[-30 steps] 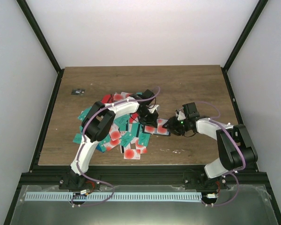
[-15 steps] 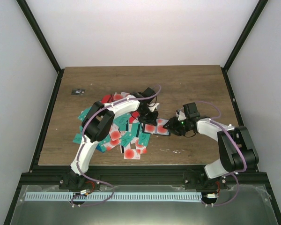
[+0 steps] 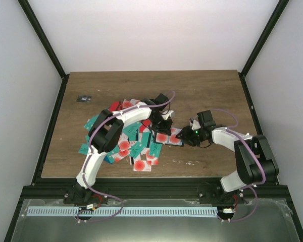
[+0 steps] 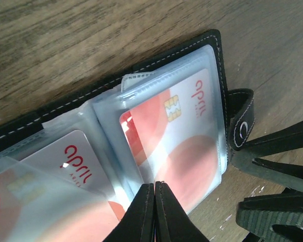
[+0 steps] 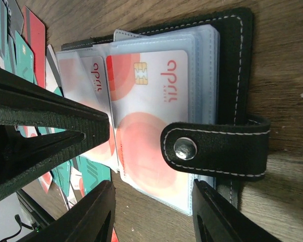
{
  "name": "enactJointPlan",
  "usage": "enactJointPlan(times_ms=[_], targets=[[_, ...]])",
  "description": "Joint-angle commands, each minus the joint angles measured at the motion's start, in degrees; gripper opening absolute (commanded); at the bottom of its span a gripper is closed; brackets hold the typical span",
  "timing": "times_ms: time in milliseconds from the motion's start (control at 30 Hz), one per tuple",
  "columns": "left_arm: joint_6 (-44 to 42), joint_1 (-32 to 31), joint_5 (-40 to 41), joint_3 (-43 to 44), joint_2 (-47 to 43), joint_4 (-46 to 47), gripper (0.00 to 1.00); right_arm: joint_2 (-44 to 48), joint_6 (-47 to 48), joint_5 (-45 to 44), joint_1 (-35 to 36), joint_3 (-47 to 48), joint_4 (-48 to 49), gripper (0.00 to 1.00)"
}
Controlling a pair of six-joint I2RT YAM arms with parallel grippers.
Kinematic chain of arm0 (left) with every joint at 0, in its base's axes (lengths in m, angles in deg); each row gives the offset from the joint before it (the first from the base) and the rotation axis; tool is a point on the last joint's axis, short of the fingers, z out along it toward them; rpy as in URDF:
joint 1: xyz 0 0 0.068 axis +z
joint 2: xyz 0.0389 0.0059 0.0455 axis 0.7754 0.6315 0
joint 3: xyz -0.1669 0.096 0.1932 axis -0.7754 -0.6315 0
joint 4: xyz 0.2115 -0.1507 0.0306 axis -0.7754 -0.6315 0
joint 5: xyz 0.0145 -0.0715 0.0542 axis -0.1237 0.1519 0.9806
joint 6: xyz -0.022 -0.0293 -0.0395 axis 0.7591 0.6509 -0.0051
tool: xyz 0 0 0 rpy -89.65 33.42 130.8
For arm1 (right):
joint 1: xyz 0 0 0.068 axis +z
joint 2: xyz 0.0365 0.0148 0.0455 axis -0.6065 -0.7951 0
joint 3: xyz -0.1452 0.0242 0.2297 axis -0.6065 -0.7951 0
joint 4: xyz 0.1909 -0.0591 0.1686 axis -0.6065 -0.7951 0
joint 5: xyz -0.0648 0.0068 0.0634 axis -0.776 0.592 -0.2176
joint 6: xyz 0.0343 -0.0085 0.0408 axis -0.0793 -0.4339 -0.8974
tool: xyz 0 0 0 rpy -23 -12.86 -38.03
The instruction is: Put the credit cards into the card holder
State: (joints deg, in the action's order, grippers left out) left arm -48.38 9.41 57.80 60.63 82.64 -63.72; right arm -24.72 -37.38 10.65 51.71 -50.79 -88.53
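The black card holder point(image 3: 170, 136) lies open on the wood, its clear sleeves holding white cards with red circles point(image 4: 184, 136). My left gripper point(image 4: 155, 184) is shut, its tips pressed on the sleeves near the middle fold; nothing shows between the fingers. In the top view it point(image 3: 159, 131) stands over the holder's left half. My right gripper point(image 5: 152, 204) is open, straddling the sleeves' near edge, with the snap tab point(image 5: 214, 148) lying across the top card. In the top view it point(image 3: 185, 137) is at the holder's right end. Loose credit cards point(image 3: 125, 143) are heaped to the left.
A tiny dark grey object point(image 3: 84, 98) lies at the far left of the table. Teal and red cards point(image 5: 20, 55) lie to the left of the holder in the right wrist view. My right fingers point(image 4: 278, 151) show beside the tab in the left wrist view.
The left gripper has shifted very slightly over the holder. The right arm and the holder have stayed where they were.
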Motion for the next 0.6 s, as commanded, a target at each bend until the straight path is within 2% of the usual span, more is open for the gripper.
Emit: enactJointPlan(times_ms=[0,567], targets=[[-0.6,-0.7,-1.3,1.8,1.2,0.4,0.04,-0.8,1.2,-0.1,-0.6,2.0,-0.2,0.44],[-1.8,-0.9,1.2,0.8,3.9,-0.3,0.04,-3.0,1.5,2.2,-0.6,3.1,1.4,0.44]])
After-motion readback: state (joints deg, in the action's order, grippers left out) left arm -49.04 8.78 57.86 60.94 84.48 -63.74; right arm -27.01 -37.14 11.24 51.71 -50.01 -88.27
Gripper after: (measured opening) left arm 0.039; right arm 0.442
